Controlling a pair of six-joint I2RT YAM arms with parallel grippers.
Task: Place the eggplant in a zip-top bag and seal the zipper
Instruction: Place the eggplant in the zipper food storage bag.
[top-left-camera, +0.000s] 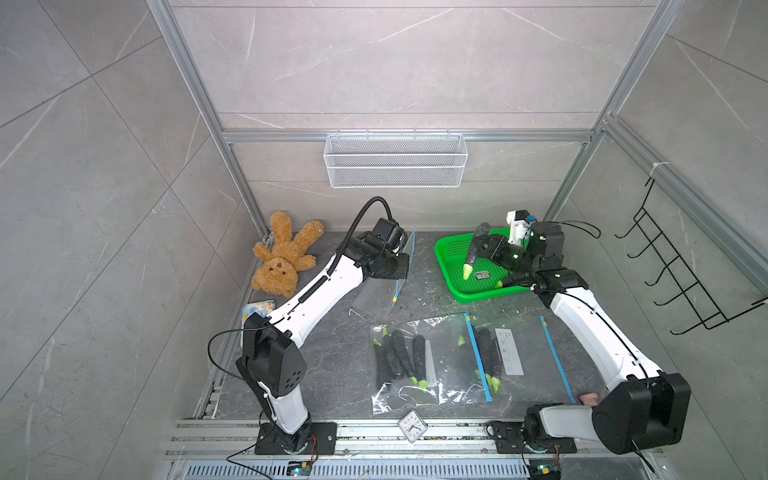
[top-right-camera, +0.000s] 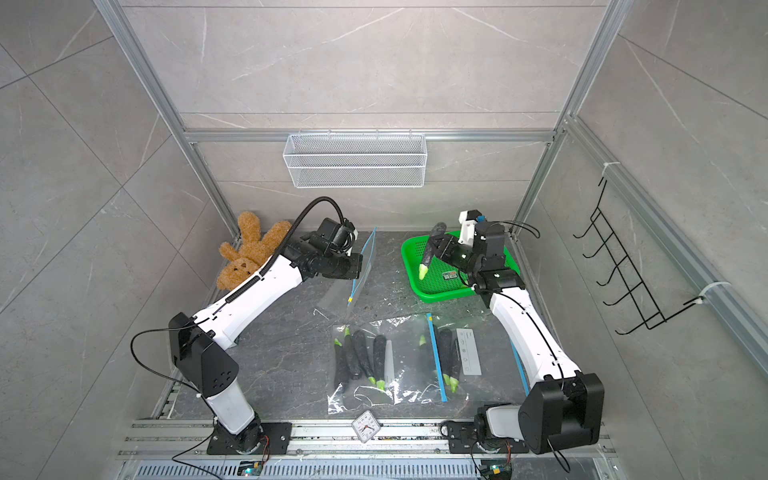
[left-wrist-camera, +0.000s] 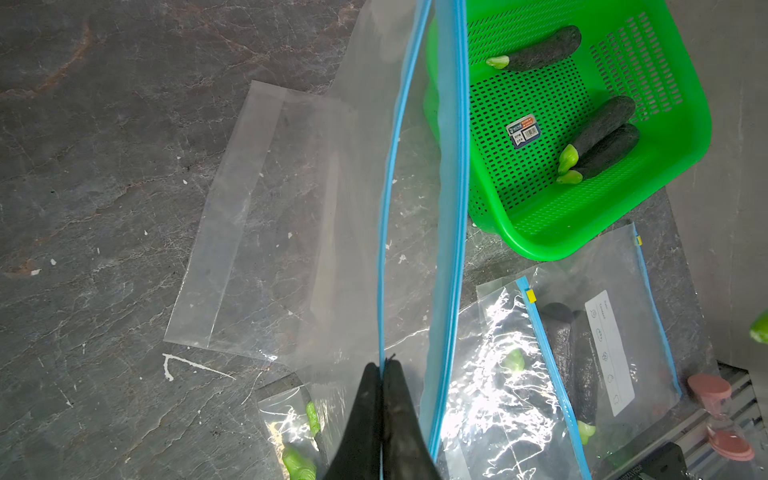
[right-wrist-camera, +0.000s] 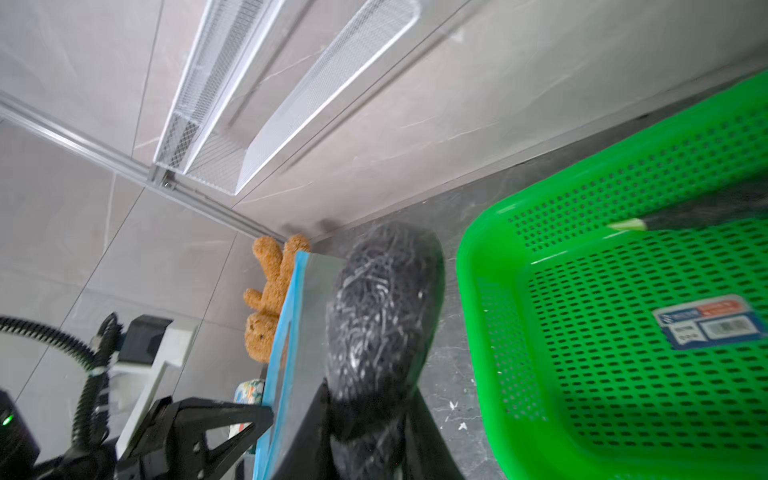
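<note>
My right gripper (top-left-camera: 482, 246) is shut on a dark eggplant (top-left-camera: 473, 254), lifted above the green basket (top-left-camera: 446, 268) with its green stem end pointing down. In the right wrist view the eggplant (right-wrist-camera: 382, 316) sits between the gripper's (right-wrist-camera: 374, 399) black fingers. My left gripper (top-left-camera: 404, 268) is shut on the blue zipper edge of a clear zip-top bag (top-left-camera: 376, 297), holding it upright left of the basket. In the left wrist view the bag (left-wrist-camera: 332, 208) hangs down to the table, its mouth open a little beyond the gripper (left-wrist-camera: 381, 368).
Three more eggplants (left-wrist-camera: 540, 50) lie in the basket (left-wrist-camera: 540, 232). Two filled bags (top-left-camera: 415, 361) lie at the table's front middle. A teddy bear (top-left-camera: 282, 257) lies at the back left, a small clock (top-left-camera: 412, 426) on the front rail, a wire basket (top-left-camera: 395, 160) on the back wall.
</note>
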